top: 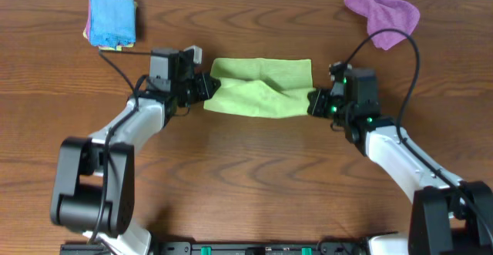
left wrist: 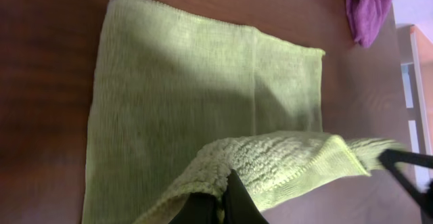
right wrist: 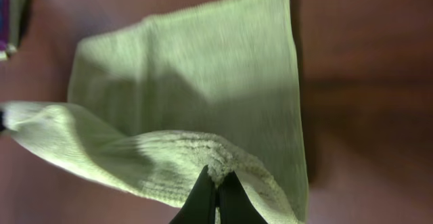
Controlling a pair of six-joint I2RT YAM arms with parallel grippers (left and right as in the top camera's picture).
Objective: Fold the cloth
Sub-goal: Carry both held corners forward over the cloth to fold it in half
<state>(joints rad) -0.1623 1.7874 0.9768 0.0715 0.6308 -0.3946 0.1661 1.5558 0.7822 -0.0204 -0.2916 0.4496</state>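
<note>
**Both grippers clamped on the green cloth, near edge raised**

The wooden table (top: 246,186) fills the overhead view. The two arms reach in from 6 o'clock, the left one from about 7 o'clock and the right one from about 5 o'clock.

The cloth (top: 258,89), lime green and plain, lies at the centre of the table, a little toward 12 o'clock. From above it reads as a wide, wrinkled band running from 9 to 3 o'clock. The wrist views show most of it flat on the wood. Its near edge is lifted off that flat layer and stretched between the two grippers.

A purple cloth (top: 383,12) sits crumpled at 1 o'clock, well apart from the green one. A bright blue cloth (top: 112,20), folded, lies at 11 o'clock.

The left gripper (top: 206,87) is at the cloth's 9 o'clock end. It is clenched on the raised edge, with fabric bunched over its dark fingers (left wrist: 237,204).

The right gripper (top: 313,101) is at the 3 o'clock end. Its fingers (right wrist: 203,197) are pinched tight on the same raised edge.
</note>
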